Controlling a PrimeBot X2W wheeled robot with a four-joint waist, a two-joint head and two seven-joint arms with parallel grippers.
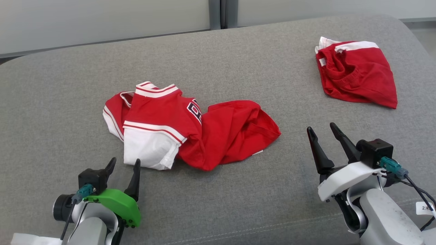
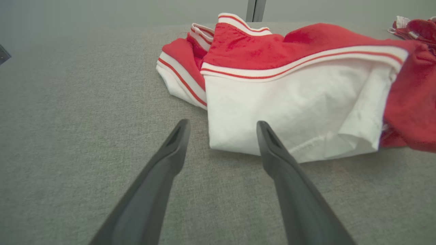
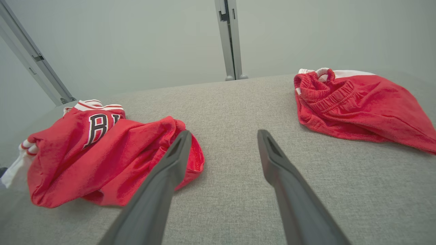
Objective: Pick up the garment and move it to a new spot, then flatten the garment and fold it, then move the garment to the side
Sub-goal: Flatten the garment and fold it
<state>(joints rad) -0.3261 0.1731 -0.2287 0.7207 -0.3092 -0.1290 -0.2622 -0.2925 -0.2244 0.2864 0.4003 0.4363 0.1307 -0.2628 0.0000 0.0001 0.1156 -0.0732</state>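
A crumpled red and white jersey-style garment (image 1: 211, 132) with black lettering lies in a heap at the middle of the grey cushioned surface (image 1: 238, 58). My left gripper (image 1: 124, 161) is open just in front of the garment's white sleeve end (image 2: 289, 102), apart from it, with its fingers pointing at the cloth. In the left wrist view the left gripper (image 2: 222, 124) has one finger overlapping the white edge. My right gripper (image 1: 321, 127) is open, to the right of the garment (image 3: 102, 156) and clear of it. Nothing sits between the fingers of the right gripper (image 3: 223, 132).
A second red piece with white trim (image 1: 357, 75), elastic waistband showing (image 3: 327, 98), lies bunched at the far right of the surface. A pale wall with a metal post (image 3: 230, 37) stands behind. Bare grey fabric lies between the two red pieces and along the front edge.
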